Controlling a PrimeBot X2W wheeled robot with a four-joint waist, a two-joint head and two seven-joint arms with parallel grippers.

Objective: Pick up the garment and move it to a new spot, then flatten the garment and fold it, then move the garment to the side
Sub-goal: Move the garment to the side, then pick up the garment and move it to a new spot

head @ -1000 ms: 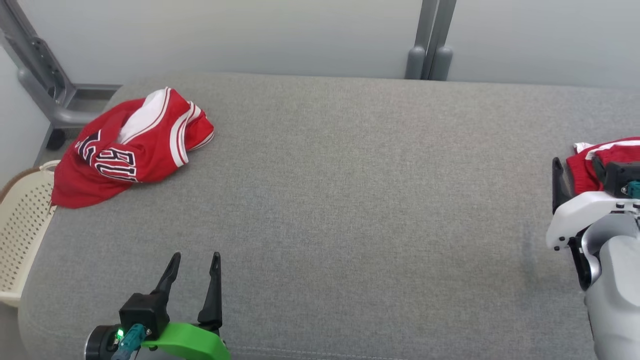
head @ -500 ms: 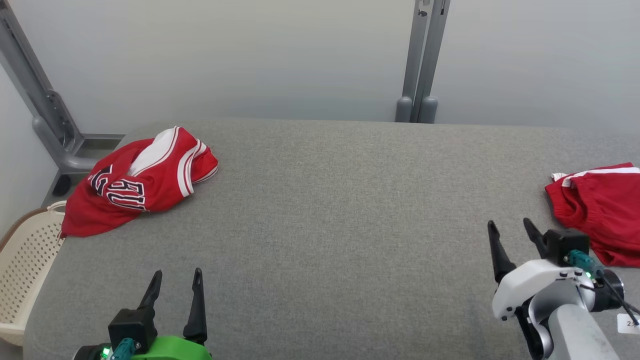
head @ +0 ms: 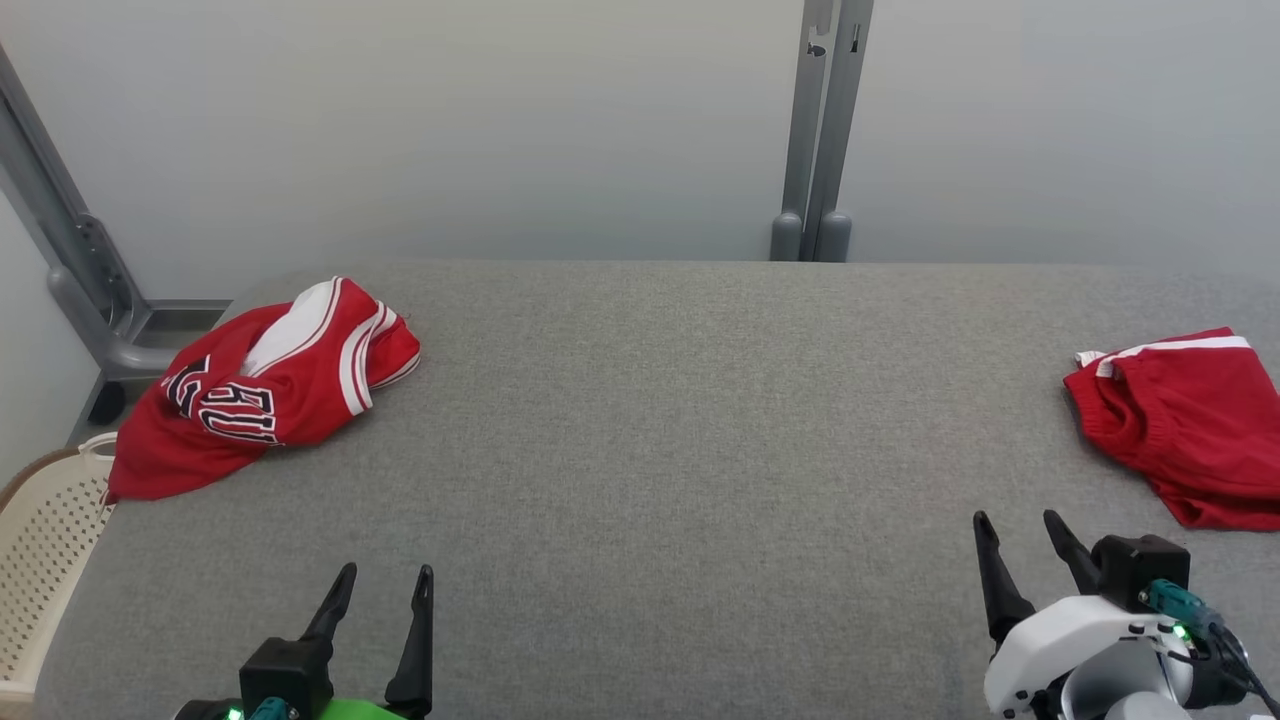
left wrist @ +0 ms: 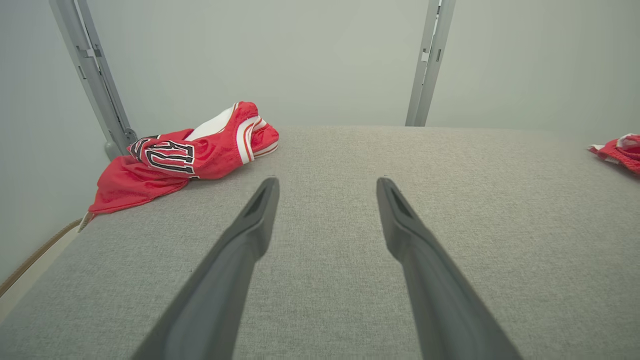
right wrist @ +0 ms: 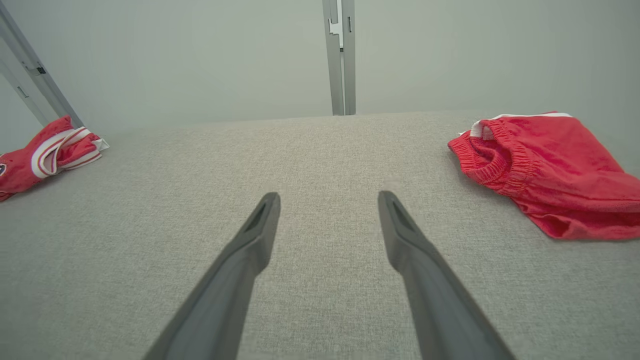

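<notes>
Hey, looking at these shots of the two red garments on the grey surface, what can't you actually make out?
- Red jersey, head view: its own crumpled folds hide part of the lettering, so the full print is unreadable.
- Red shorts, head view: cut off by the right edge, so their full outline is unknown.
- Cream basket, head view: cut by the left edge and partly behind the grey surface, so its contents are unseen.
</notes>
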